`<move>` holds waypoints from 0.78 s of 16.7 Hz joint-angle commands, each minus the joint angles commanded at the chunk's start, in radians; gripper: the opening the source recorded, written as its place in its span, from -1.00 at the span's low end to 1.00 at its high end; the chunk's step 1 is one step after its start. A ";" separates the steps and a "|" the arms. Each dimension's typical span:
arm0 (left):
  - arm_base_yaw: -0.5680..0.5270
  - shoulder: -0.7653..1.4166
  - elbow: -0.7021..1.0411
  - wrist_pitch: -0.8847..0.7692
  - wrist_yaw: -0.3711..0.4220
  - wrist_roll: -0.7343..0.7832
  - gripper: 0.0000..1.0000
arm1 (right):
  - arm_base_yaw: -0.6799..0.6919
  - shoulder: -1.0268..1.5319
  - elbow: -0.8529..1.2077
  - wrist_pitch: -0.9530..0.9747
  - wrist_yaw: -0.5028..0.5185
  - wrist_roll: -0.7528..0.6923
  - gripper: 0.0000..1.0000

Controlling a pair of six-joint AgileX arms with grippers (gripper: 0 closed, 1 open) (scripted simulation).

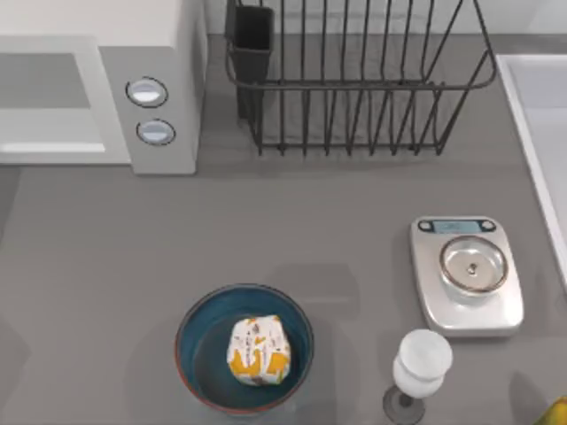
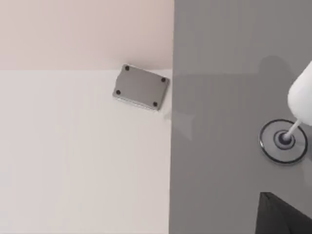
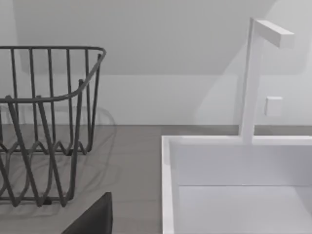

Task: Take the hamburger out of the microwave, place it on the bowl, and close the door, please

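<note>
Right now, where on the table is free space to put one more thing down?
Widest bare patch: between the microwave, the dish rack and the bowl. Also left of the bowl. Crowded at the right: scale and wine glass stand close together.

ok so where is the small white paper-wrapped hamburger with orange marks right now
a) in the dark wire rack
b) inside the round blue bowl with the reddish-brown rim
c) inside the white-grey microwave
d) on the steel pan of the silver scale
b: in the top view the white paper-wrapped hamburger sits inside the round blue bowl near the table's front edge, well away from the white-grey microwave at the back left.
</note>
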 joint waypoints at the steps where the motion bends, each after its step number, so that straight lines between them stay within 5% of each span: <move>1: -0.033 -0.024 -0.037 0.018 -0.008 -0.027 -1.00 | 0.000 0.000 0.000 0.000 0.000 0.000 1.00; 13: -0.197 -0.151 -0.209 0.078 -0.069 -0.189 -1.00 | 0.000 0.000 0.000 0.000 0.000 0.000 1.00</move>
